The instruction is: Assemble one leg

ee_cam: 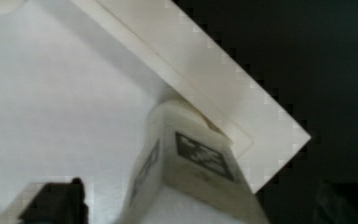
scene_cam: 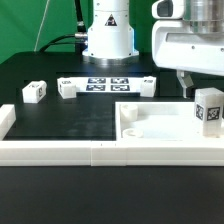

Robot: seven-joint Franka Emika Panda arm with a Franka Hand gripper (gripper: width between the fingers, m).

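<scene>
A leg [scene_cam: 208, 108], a chunky white block with a black-and-white tag on its front face, stands upright on the right corner of the large flat white panel [scene_cam: 150, 125]. My gripper [scene_cam: 202, 90] hangs over it, open. One dark finger [scene_cam: 183, 83] shows just off the leg's side toward the exterior view's left, with a gap; the other finger is hidden. In the wrist view the leg [ee_cam: 194, 160] sits between my two dark fingers [ee_cam: 51, 203], with the panel [ee_cam: 69, 100] showing in the gap. Two more legs [scene_cam: 33, 92] [scene_cam: 67, 88] lie at the exterior view's left.
The marker board [scene_cam: 110, 82] lies at the back in front of the robot base [scene_cam: 108, 35]. A white rail [scene_cam: 50, 150] runs across the black table, joining the panel.
</scene>
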